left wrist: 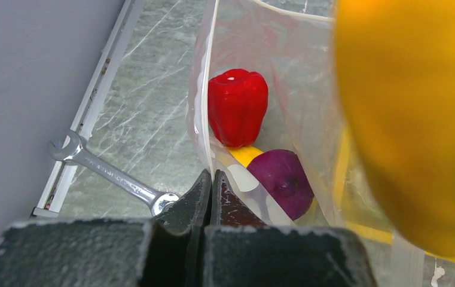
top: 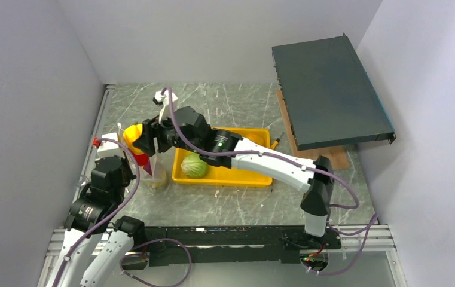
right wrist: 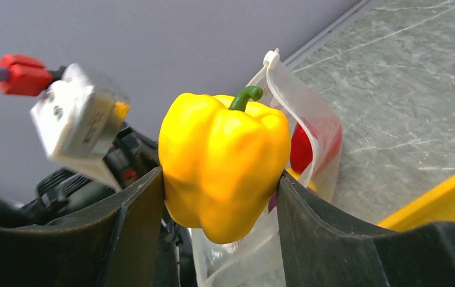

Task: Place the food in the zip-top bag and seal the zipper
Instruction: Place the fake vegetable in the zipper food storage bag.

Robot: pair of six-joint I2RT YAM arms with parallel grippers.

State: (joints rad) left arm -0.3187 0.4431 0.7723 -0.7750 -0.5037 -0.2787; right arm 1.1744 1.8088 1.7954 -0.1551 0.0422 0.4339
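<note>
Bag: zip-top bag (top: 155, 174) stands upright on the bench (top: 243, 203) with its mouth gaping upward, just off the 9 o'clock end of the yellow tray (top: 237, 177).
Zipper: whitish zipper (right wrist: 289, 103) runs along the open rim, its two sides apart, with a small white tab at its upper end.
Left tool: left tool (left wrist: 211, 186) has both fingers pressed flat together on the bag's near wall, pinching the clear film at the 6 o'clock edge of the left wrist view.
Right tool: right tool (right wrist: 222, 179) clamps the yellow pepper (right wrist: 225, 158) by its flanks, one dark finger at 9 o'clock of it and one at 3 o'clock, green stem pointing up.
Pepper position: clear of the bench at the bag's mouth, toward the bag's 11 o'clock side in the top view, outside the film.
Inside the bag: red pepper (left wrist: 237, 107) stands at the bottom; purple onion (left wrist: 281, 179) lies near it at 5 o'clock; a yellow piece (left wrist: 246, 154) shows between the two.
Tray contents: green cabbage (top: 194, 165) lies at the 9 o'clock end.
Wrench: metal wrench (left wrist: 111, 173) lies on the bench at 9 o'clock of the bag, beside the wall rail.
Left wrist housing: white camera box (right wrist: 78, 116) with a red plug (right wrist: 24, 75) sits at 9 o'clock of the pepper in the right wrist view.
Far side: dark flat panel (top: 329, 89) lies over a wooden board (top: 335, 158) at 2 o'clock of the tray.
</note>
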